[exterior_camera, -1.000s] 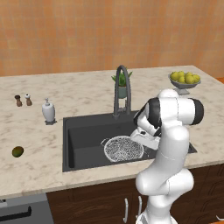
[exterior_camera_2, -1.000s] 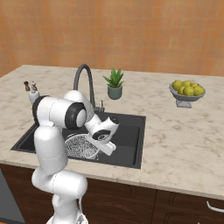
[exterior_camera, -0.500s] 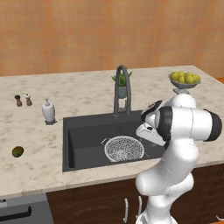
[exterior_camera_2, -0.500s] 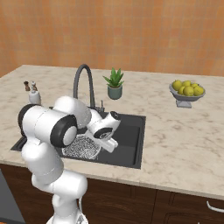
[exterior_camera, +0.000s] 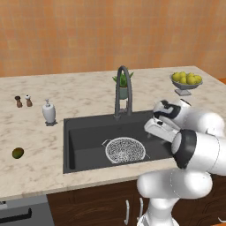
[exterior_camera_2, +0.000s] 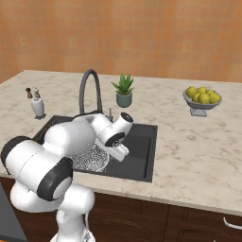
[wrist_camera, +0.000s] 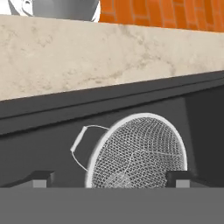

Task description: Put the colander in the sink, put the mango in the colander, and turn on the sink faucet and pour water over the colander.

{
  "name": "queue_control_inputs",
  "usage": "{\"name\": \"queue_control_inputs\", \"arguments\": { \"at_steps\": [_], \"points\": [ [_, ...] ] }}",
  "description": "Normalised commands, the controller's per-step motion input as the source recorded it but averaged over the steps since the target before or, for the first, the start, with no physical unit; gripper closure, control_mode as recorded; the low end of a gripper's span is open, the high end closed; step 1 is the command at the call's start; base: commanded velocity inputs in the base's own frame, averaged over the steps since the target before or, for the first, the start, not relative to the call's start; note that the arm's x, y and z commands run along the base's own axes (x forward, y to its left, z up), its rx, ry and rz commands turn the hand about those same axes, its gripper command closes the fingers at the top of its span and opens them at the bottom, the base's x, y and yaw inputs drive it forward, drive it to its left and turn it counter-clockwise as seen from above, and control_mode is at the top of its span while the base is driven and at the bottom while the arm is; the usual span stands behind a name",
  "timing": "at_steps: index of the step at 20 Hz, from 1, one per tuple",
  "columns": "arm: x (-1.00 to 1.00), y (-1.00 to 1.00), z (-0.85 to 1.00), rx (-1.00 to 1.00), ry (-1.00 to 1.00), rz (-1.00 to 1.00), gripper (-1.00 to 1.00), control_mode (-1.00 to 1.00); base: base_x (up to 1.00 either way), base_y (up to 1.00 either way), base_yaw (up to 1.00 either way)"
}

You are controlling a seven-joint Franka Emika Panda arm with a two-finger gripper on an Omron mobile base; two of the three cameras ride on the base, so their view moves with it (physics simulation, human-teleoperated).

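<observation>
The mango (exterior_camera: pixel 17 153) lies on the counter (exterior_camera: pixel 88 95) far left of the sink (exterior_camera: pixel 84 132), its long axis roughly left-right. The colander (exterior_camera: pixel 125 149) sits inside the sink, wire handle apparently pointing left. The hand view shows the gripper (wrist_camera: pixel 111 177) with jaws spread wide, holding nothing.

- The colander (wrist_camera: pixel 140 153), a round bowl of silver-white wire mesh with a pale rim, lay on the dark floor of the sink (wrist_camera: pixel 39 153).
- A thin wire handle loop stuck out from its rim on the left.
- The end effector (wrist_camera: pixel 111 178) showed its two dark fingertips (wrist_camera: pixel 41 177) set wide apart, with nothing between them but the colander's lower edge.
- Beyond the sink's rim ran the marbled beige counter (wrist_camera: pixel 87 52), with orange brick floor beyond it.
</observation>
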Motion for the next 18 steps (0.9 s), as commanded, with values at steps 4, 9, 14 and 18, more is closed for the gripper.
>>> {"name": "queue_control_inputs", "arguments": {
  "at_steps": [4, 9, 14, 18],
  "points": [
    [-0.51, 0.02, 0.49, 0.0, -0.05, -0.24, -1.0, -1.0, 0.0, 0.0, 0.0],
    [-0.61, 0.17, 0.43, 0.06, 0.0, -0.32, -1.0, -1.0, 0.0, 0.0, 0.0],
    [-0.38, 0.43, 0.29, 0.08, 0.0, -0.51, -1.0, -1.0, 0.0, 0.0, 0.0],
    [-0.41, 0.43, 0.39, 0.13, 0.0, -0.35, -1.0, -1.0, 0.0, 0.0, 0.0]
  ]
}}
